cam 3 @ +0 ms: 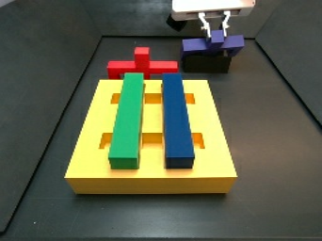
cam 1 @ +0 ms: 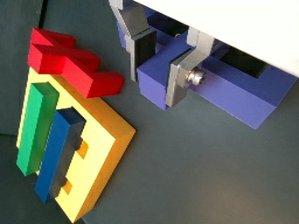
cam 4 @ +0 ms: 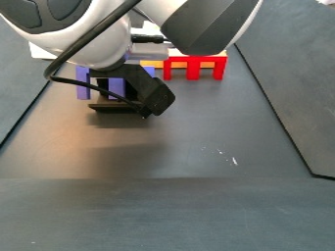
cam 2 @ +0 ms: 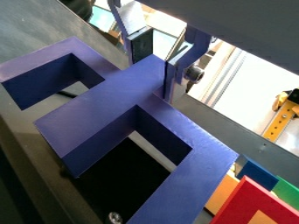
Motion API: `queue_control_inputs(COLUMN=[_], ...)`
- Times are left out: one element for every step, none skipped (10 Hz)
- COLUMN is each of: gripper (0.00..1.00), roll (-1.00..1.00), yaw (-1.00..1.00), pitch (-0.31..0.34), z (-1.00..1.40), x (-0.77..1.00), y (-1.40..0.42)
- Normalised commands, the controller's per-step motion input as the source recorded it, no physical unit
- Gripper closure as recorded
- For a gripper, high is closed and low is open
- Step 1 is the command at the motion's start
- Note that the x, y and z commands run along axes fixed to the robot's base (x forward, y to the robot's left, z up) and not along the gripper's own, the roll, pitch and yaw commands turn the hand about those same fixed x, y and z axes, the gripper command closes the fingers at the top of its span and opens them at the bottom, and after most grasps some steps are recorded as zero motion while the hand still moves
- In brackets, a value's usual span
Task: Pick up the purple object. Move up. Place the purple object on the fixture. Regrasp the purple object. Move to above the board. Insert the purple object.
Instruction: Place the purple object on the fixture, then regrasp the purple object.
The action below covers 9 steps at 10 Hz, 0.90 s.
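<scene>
The purple object [cam 3: 199, 45] rests on the black fixture [cam 3: 208, 62] at the back right of the floor. My gripper [cam 3: 216, 36] reaches down from above with a finger on each side of the raised centre post. In both wrist views the fingers press the post's sides, so the gripper [cam 1: 156, 87] [cam 2: 152, 74] is shut on the purple object [cam 1: 239, 96] [cam 2: 117, 105]. The yellow board [cam 3: 151, 169] lies in the middle of the floor, nearer than the fixture. In a side view the arm hides the gripper, and only parts of the purple object [cam 4: 89, 78] show.
A green bar [cam 3: 130, 118] and a blue bar [cam 3: 176, 118] sit in the board's slots. A red cross-shaped block [cam 3: 141, 66] lies on the floor between the board and the back wall, left of the fixture. Dark walls enclose the floor.
</scene>
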Motion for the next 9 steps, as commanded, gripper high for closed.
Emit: queue_control_inputs(gripper=[1.00, 1.00, 1.00, 1.00, 1.00, 1.00, 1.00, 0.00, 0.00], roll=[0.27, 0.28, 0.24, 0.20, 0.10, 0.05, 0.00, 0.00, 1.00], yaw=[-0.13, -0.20, -0.20, -0.20, -0.18, 0.00, 0.00, 0.00, 0.11], pitch=[0.120, 0.143, 0.097, 0.077, 0.000, 0.000, 0.000, 0.000, -0.046], z=[-0.11, -0.07, -0.09, -0.07, -0.12, -0.03, 0.00, 0.00, 0.21], x=[0.00, 0.00, 0.00, 0.00, 0.00, 0.00, 0.00, 0.00, 0.00], y=[0.00, 0.00, 0.00, 0.00, 0.00, 0.00, 0.00, 0.00, -0.26])
